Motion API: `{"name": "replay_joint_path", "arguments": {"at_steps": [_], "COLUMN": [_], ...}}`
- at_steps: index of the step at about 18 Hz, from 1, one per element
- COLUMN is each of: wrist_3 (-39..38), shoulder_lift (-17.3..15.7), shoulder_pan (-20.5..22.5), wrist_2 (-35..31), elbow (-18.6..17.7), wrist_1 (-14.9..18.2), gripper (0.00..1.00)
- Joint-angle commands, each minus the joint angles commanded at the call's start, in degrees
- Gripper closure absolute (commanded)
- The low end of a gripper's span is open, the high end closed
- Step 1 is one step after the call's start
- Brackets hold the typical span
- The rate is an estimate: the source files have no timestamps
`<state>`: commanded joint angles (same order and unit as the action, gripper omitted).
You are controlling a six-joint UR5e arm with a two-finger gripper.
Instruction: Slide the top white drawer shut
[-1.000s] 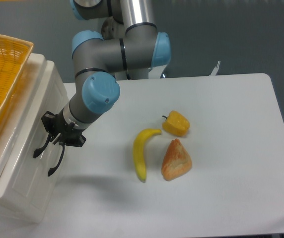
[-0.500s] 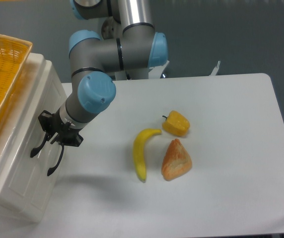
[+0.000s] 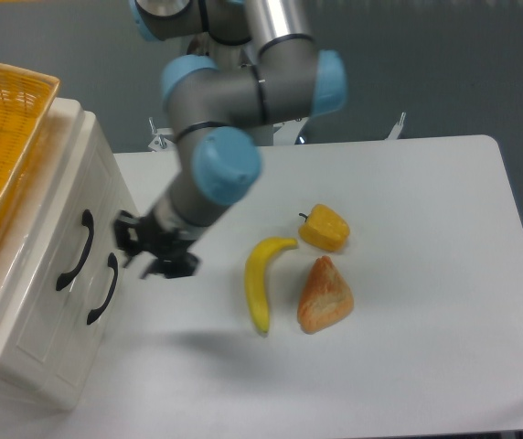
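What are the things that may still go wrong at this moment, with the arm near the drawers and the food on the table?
Two risks, both judgements. The gripper sits close to the top white drawer and its black handle; a sideways swing might clip the handle. The banana lies just to the other side, with the orange pepper and the bread beyond it, so a low retreat that way might push them. Whether the drawer is fully flush is hard to tell.
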<state>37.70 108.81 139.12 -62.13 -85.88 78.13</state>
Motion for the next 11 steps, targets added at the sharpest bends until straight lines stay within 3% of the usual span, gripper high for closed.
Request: {"name": "replay_joint_path", "arguments": {"at_steps": [3,4,7,11], "wrist_3": [2.89,4.82,14.12,19.24], "shoulder_lift": [0.09,0.09,0.96,2.11], "shoulder_pan": [4.22,5.54,8.45,11.96], "wrist_2": [-4.31,-5.62,-9.93,-14.77], "elbow": [1.5,1.94,2.81,3.0], "wrist_1": [0.0,0.0,-0.7,-5.53], "gripper": [0.47,0.39,0.0,0.0]}}
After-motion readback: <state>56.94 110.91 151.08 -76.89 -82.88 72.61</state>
